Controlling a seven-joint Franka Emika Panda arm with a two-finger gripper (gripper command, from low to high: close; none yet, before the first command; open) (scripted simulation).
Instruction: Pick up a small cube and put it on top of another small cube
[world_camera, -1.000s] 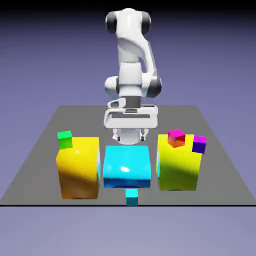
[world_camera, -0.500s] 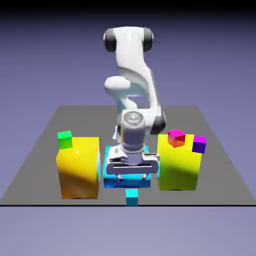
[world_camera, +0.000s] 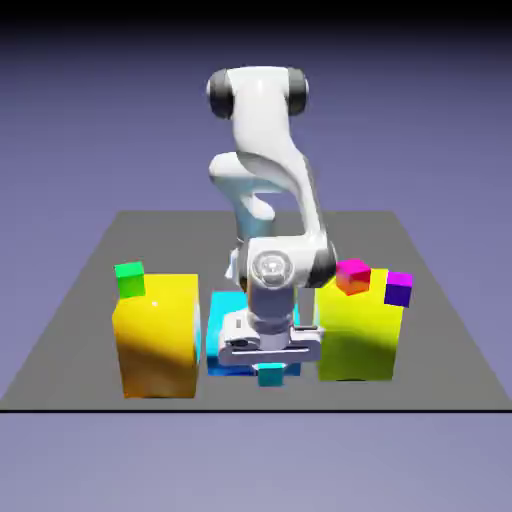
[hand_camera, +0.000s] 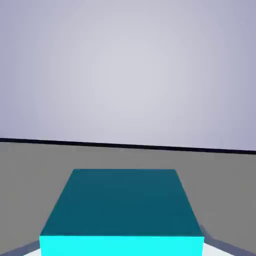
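Observation:
In the exterior view the small cube (world_camera: 270, 377), tiny and plain cyan, shows just under the white hand near the table's front edge. My gripper (world_camera: 270, 366) is down over it, shut on it, and the fingers are hidden by the hand's body. In the hand view the same small cube (hand_camera: 122, 205) fills the bottom middle, its dark top and bright near face between pale fingertips (hand_camera: 22, 250) at the picture's lower corners. The wrist (world_camera: 272, 268) points toward the camera.
A large cyan block (world_camera: 226, 304) sits right behind the hand, mostly covered. An orange-yellow block (world_camera: 157, 335) with a small green cube (world_camera: 130, 279) stands at the exterior view's left. A yellow block (world_camera: 360, 335) at the right carries a magenta cube (world_camera: 352, 275) and a purple cube (world_camera: 398, 289).
The arm swung forward and down from behind the large cyan block to the table's front edge. The jaws went from wide open to shut on the small cyan cube.

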